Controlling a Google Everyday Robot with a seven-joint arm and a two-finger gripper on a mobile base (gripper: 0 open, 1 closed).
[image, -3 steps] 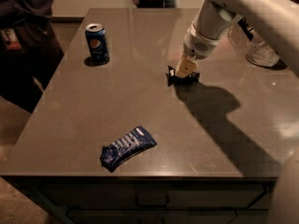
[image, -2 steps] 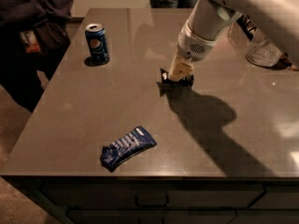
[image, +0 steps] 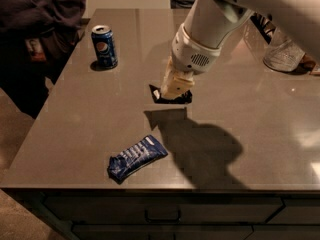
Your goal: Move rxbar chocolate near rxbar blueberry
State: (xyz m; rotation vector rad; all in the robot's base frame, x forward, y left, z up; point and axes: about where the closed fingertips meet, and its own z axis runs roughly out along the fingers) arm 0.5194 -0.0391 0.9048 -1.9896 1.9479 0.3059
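Shifted since a second ago: gripper [image: 173, 91] and rxbar chocolate [image: 184, 98] together, away from the rear right part of the tabletop [image: 75, 114], closer to the middle and to the front edge. Comes down from the upper right on a thick white arm [image: 215, 24], with the beige fingers [image: 176, 81] pointing down. Appears closed on the small black wrapper, pinching it from above; black ends stick out to either side under the fingertips. Looks to hold the wrapper just clear of the surface, since a strip of bare tabletop separates it from the arm's dark shadow [image: 200, 144] toward the front. Leaves the rxbar blueberry [image: 136, 157] lying flat and slanted near the front edge, left of centre, well apart from the black bar and from the gripper. Has a blue Pepsi can [image: 104, 46] standing upright toward the rear left corner, and a clear container [image: 285, 51] by the right edge toward the rear. Shows a person in dark clothes [image: 35, 29] standing just beyond the left edge.
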